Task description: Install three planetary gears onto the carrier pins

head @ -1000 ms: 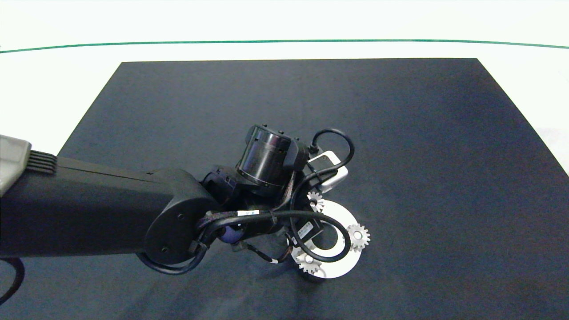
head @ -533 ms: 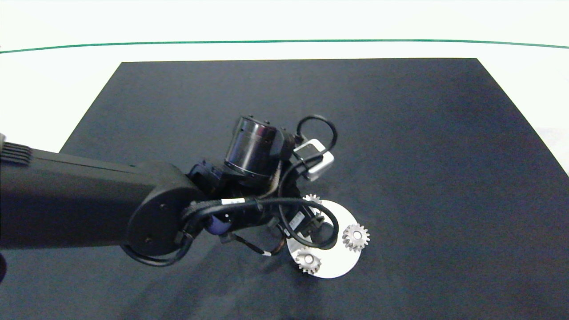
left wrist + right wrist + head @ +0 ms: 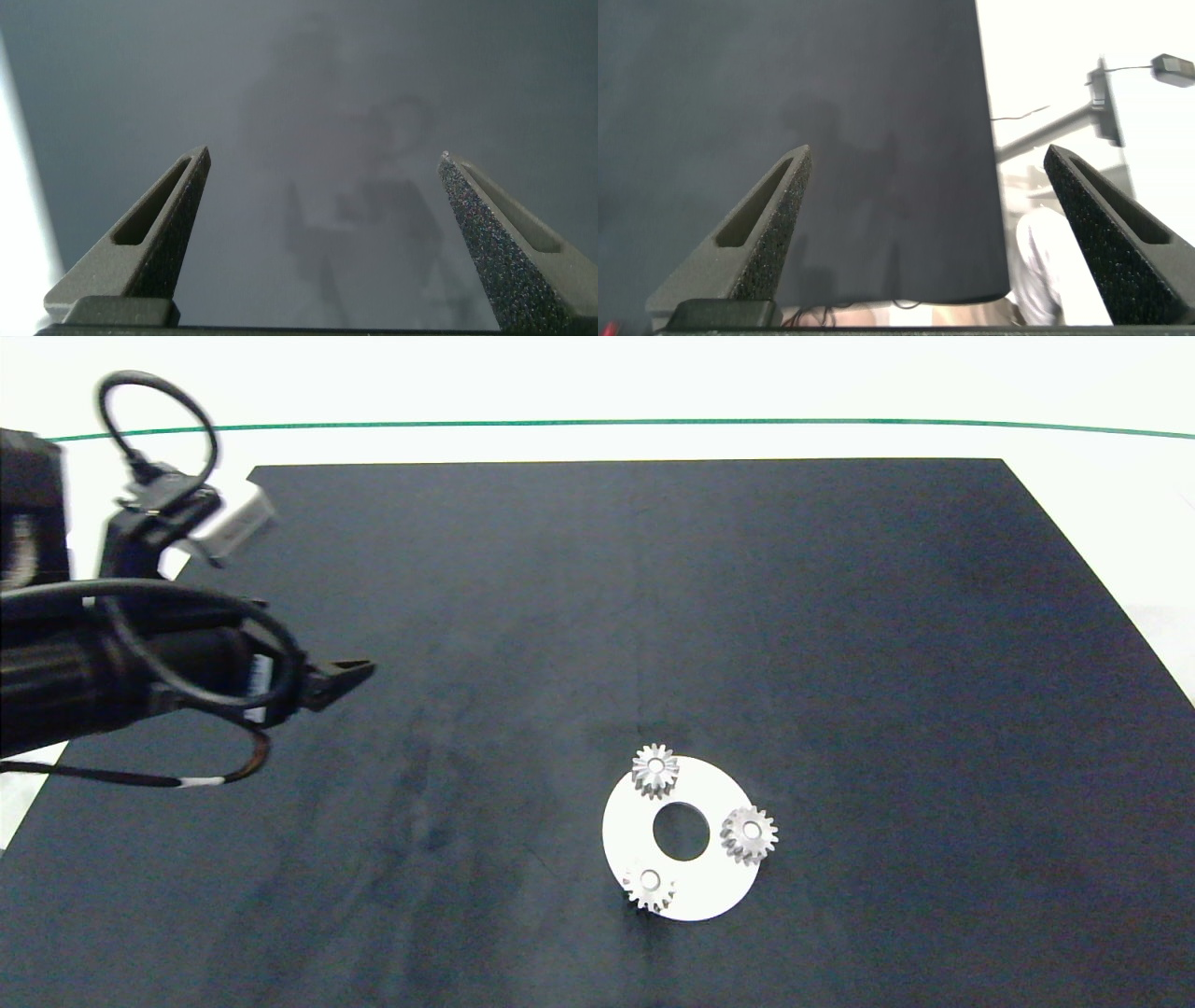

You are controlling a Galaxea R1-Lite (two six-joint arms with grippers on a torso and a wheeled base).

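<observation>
A flat white ring-shaped disc (image 3: 693, 896) lies on the black mat, right of centre and near the front. Three small silvery planetary gears sit on it in a triangle: one at the far edge (image 3: 654, 770), one at the right (image 3: 749, 834), one at the near left (image 3: 649, 885). The carrier pins are hidden under the gears; only a pale spot shows in each gear's hole. My left gripper (image 3: 359, 669) is at the mat's left side, far from the disc, open with nothing between its fingers (image 3: 154, 238). My right gripper (image 3: 926, 159) is out of the head view, open and empty over the mat's edge.
The black mat (image 3: 840, 616) covers most of the white table (image 3: 597, 392). A green line (image 3: 653, 423) runs across the table beyond the mat. The left arm's cables (image 3: 187, 607) loop over the mat's left edge. Past the mat's edge in the right wrist view stand a pale stand (image 3: 1064, 131) and cables.
My left arm has pulled away from the disc, going left and back to the mat's left side. All three gears now show uncovered on the disc.
</observation>
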